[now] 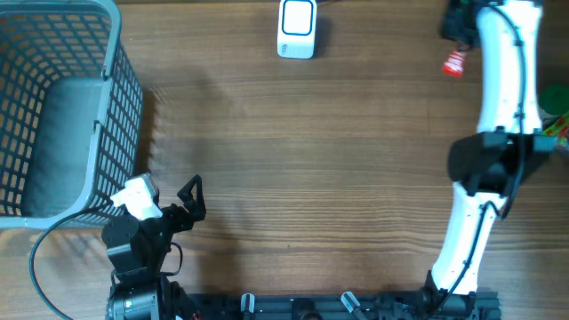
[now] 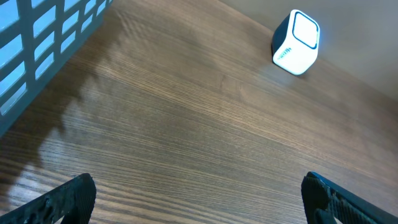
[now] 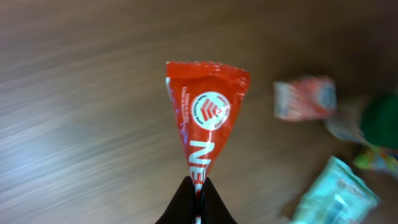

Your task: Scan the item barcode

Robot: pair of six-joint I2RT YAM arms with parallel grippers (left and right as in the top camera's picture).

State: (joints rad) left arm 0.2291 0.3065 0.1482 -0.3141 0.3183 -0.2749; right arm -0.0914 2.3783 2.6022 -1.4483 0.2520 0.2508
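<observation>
A red snack packet (image 3: 206,115) with white lettering hangs pinched at its lower end in my right gripper (image 3: 198,184), which is shut on it. From overhead the red packet (image 1: 454,62) shows at the far right, beside the white right arm. The white barcode scanner (image 1: 296,28) stands at the table's far edge, centre; it also shows as the scanner (image 2: 296,42) in the left wrist view. My left gripper (image 1: 190,199) stands open near the front left, with bare wood between its fingers (image 2: 68,196).
A grey mesh basket (image 1: 58,107) fills the far left corner. Several other packets, one pink (image 3: 305,98) and one teal (image 3: 336,198), lie blurred on the table at the right, near a green item (image 1: 556,102) at the right edge.
</observation>
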